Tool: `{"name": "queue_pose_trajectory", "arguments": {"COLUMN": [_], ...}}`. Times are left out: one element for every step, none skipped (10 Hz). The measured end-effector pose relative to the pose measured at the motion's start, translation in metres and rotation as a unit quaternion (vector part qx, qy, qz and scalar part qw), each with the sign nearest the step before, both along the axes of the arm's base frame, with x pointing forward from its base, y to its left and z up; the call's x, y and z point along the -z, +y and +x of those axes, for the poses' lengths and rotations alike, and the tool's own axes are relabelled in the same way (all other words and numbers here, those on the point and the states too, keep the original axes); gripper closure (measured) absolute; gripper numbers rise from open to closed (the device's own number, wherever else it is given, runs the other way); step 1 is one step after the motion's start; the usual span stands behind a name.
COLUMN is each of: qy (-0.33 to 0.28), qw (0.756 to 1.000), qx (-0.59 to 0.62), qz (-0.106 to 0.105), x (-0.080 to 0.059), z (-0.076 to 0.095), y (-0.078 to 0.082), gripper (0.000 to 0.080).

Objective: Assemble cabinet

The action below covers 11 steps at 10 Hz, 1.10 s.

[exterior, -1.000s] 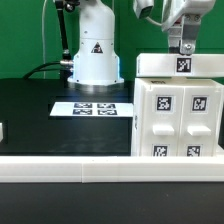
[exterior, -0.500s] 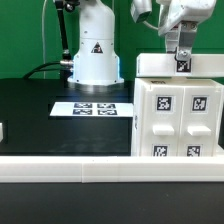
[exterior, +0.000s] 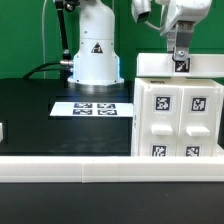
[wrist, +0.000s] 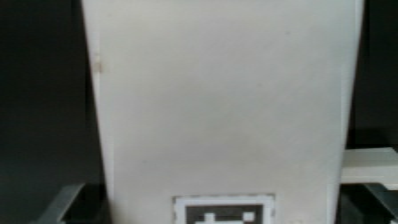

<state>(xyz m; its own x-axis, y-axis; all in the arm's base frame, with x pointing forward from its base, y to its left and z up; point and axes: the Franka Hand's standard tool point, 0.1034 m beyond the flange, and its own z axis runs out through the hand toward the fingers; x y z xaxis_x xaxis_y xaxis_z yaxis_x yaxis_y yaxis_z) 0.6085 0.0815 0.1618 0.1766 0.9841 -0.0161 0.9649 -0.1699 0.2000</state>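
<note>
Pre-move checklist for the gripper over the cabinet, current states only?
1. Gripper over the cabinet body, at its top slab: ok.
2. Jaw state: partly open, closed on the top slab; the exterior view shows the fingers low at the slab's tag.
3. Slab centred under the wrist camera: ok; the white slab fills the wrist view, with its tag between the finger tips.
4. Front panels seated on the body: ok, they look flush, tags facing out.
5. Marker board clear of the cabinet: ok; it lies flat on the black table, apart from the body.
</note>
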Motion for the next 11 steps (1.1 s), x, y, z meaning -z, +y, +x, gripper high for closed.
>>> {"name": "queue_pose_trajectory", "arguments": {"qy": [-0.002, -0.004, -0.005, -0.007, -0.012, -0.019, -0.022, -0.025, -0.029, -0.030, -0.032], "qw": [0.999, 0.997, 0.994, 0.989, 0.982, 0.968, 0.953, 0.938, 0.908, 0.885, 0.860], "qx": [0.049, 0.079, 0.103, 0.143, 0.184, 0.245, 0.296, 0.338, 0.406, 0.452, 0.496], "qz": [0.010, 0.016, 0.020, 0.028, 0.038, 0.054, 0.067, 0.080, 0.098, 0.108, 0.118], "x": [0.0001, 0.0001, 0.0001, 0.0003, 0.0007, 0.0009, 0.0013, 0.0018, 0.0023, 0.0022, 0.0022], "z": [-0.0001, -0.0002, -0.0002, -0.0005, -0.0010, -0.0017, -0.0021, -0.0022, -0.0025, -0.0026, -0.0025], "y": [0.0001, 0.0002, 0.0005, 0.0005, 0.0007, 0.0011, 0.0008, 0.0012, 0.0027, 0.0035, 0.0052], "gripper": [0.0246, 0.0246, 0.0245, 0.0245, 0.0245, 0.0245, 0.0245, 0.0245, 0.0245, 0.0245, 0.0245]}}
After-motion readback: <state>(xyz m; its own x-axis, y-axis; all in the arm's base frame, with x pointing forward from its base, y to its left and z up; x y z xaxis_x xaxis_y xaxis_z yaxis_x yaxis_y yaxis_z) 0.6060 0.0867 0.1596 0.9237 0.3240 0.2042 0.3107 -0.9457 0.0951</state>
